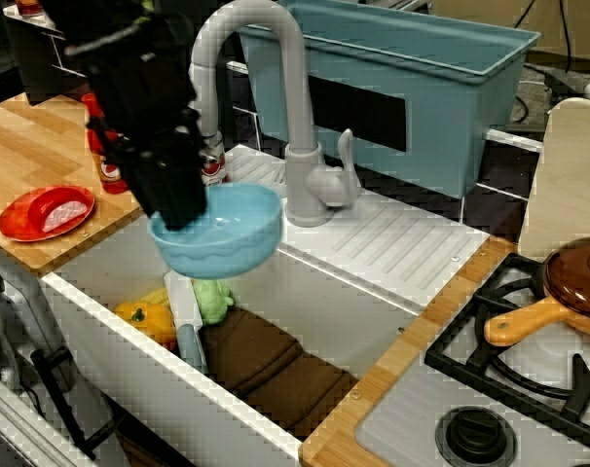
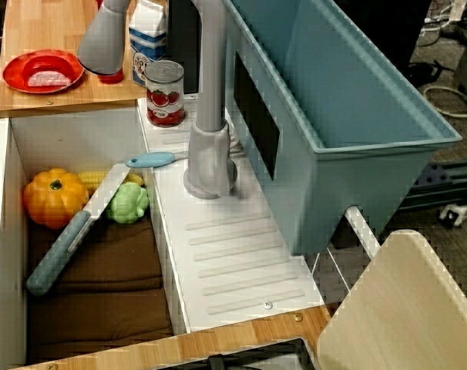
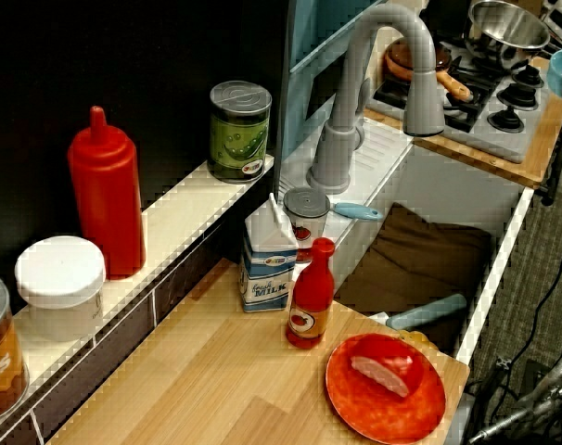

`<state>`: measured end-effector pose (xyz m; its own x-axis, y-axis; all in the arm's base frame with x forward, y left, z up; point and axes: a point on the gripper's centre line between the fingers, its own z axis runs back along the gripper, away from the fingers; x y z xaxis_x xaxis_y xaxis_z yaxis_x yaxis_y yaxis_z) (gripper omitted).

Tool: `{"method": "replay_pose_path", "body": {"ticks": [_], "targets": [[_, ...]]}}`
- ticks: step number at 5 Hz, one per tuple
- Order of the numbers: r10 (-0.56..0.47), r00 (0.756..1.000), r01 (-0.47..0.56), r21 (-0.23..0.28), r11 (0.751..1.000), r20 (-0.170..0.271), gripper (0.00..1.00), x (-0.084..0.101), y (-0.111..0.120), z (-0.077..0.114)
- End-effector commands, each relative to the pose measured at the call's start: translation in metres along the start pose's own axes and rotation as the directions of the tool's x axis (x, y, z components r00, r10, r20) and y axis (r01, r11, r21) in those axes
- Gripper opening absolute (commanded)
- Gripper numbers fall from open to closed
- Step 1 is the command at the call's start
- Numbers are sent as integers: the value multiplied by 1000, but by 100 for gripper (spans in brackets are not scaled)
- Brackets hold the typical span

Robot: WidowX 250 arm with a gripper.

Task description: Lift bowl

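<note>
The light-blue bowl [image 1: 232,233] hangs tilted in the air in front of the white sink [image 1: 353,292], clear of the things lying in it. My black gripper [image 1: 183,216] comes down from the upper left and is shut on the bowl's left rim, hiding that side of it. The bowl's glossy inside faces up and to the right and looks empty. Its wavy lower band shows on the front. Neither the bowl nor the gripper can be made out in the other two views.
The grey faucet [image 1: 295,117] arches just behind and right of the bowl. In the sink lie an orange pumpkin [image 2: 55,196], a green vegetable [image 2: 127,202], a blue-handled knife [image 2: 68,239] and brown cloth [image 2: 95,270]. A red plate [image 1: 47,212] and ketchup bottle [image 3: 311,292] stand on the left counter, and a can on the white drainboard by the faucet.
</note>
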<state>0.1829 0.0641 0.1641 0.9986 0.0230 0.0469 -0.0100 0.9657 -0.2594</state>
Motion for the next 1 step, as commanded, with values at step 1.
{"method": "replay_pose_path", "body": {"ticks": [1], "targets": [[-6, 998, 5, 9, 1000, 59, 0, -12, 7, 20]]}}
